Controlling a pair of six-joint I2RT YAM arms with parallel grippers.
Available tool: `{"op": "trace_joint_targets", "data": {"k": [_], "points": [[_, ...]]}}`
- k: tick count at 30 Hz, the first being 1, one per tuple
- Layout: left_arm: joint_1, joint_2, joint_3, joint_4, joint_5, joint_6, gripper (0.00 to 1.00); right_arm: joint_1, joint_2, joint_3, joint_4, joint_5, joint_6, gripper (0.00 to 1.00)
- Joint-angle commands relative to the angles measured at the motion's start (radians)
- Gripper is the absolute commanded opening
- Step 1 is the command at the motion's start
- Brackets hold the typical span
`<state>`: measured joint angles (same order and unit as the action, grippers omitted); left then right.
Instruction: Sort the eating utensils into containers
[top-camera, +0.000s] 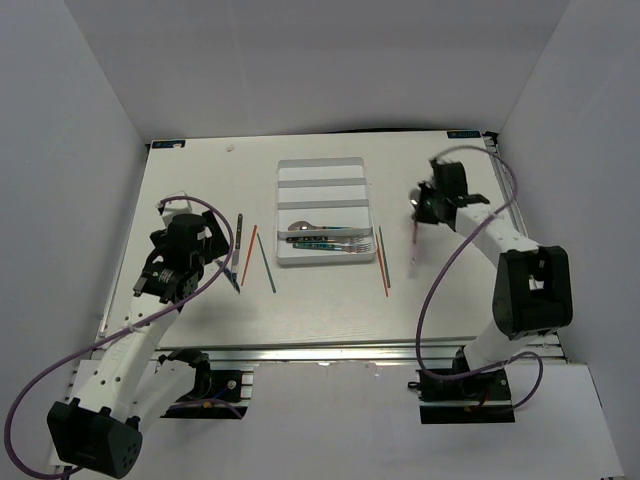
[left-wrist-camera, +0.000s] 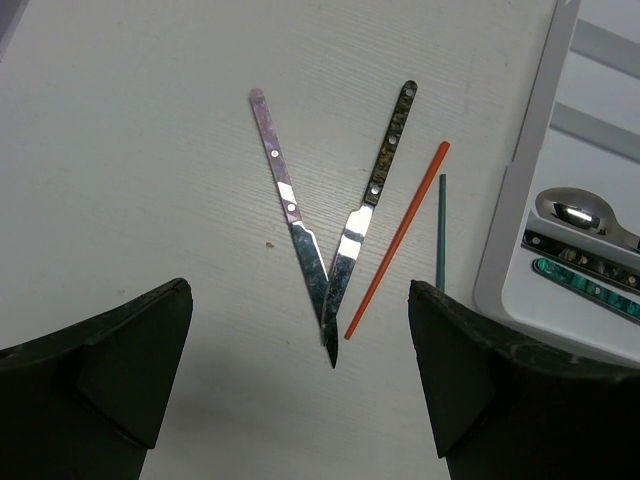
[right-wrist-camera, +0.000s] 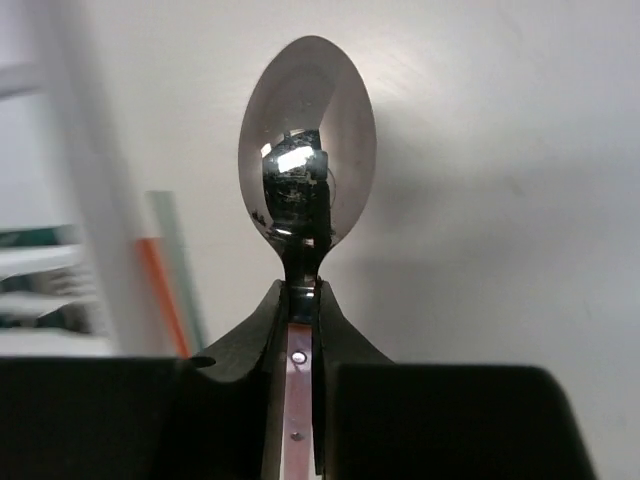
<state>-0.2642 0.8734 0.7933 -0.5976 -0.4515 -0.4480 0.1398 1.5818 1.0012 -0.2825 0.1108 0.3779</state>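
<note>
Nearest, the left gripper (left-wrist-camera: 298, 330) hung spread wide and empty over two knives (left-wrist-camera: 352, 235) touching at their tips. Farther out, right of the tray (top-camera: 322, 162), the right gripper (right-wrist-camera: 302, 300) was clenched on the neck of the pink-handled spoon (right-wrist-camera: 307, 140), bowl pointing away. A firm pinch, a level lift and lining it up lengthwise beside the silver spoon (top-camera: 300, 227) in the tray would likely serve best.

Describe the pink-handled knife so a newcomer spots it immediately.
Find the white tray in the middle. Left of it, two knives lie with tips meeting in a V. The pink-handled knife is the V's arm farther from the tray; the dark-handled knife is the nearer one.
</note>
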Motion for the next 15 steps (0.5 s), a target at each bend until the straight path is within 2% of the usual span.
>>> {"op": "trace_joint_targets", "data": {"k": [1, 2, 4, 5, 7, 8, 12, 13, 15], "points": [[-0.003, 0.004, 0.000, 0.016, 0.007, 0.009, 0.98, 0.110, 0.073, 0.244, 0.162, -0.279, -0.409, 0.00], [-0.003, 0.006, 0.001, 0.015, 0.005, 0.008, 0.98, 0.174, 0.116, 0.386, 0.076, -0.301, -0.597, 0.00], [-0.003, 0.007, 0.001, 0.015, 0.002, 0.008, 0.98, 0.239, 0.247, 0.544, -0.048, -0.316, -0.788, 0.00], [-0.003, 0.009, 0.001, 0.015, 0.002, 0.008, 0.98, 0.297, 0.292, 0.685, -0.157, -0.313, -0.959, 0.00], [-0.003, 0.009, 0.001, 0.015, -0.001, 0.008, 0.98, 0.374, 0.409, 0.814, -0.272, -0.310, -1.133, 0.00], [-0.003, 0.010, 0.001, 0.013, 0.000, 0.006, 0.98, 0.409, 0.472, 0.911, -0.331, -0.254, -1.236, 0.00], [-0.003, 0.021, 0.000, 0.018, 0.005, 0.008, 0.98, 0.432, 0.569, 1.088, -0.409, -0.325, -1.358, 0.00], [-0.003, 0.024, 0.001, 0.016, 0.005, 0.008, 0.98, 0.445, 0.593, 1.096, -0.414, -0.382, -1.381, 0.00], [-0.003, 0.029, 0.003, 0.015, 0.005, 0.008, 0.98, 0.463, 0.596, 1.052, -0.384, -0.402, -1.451, 0.00]]}}
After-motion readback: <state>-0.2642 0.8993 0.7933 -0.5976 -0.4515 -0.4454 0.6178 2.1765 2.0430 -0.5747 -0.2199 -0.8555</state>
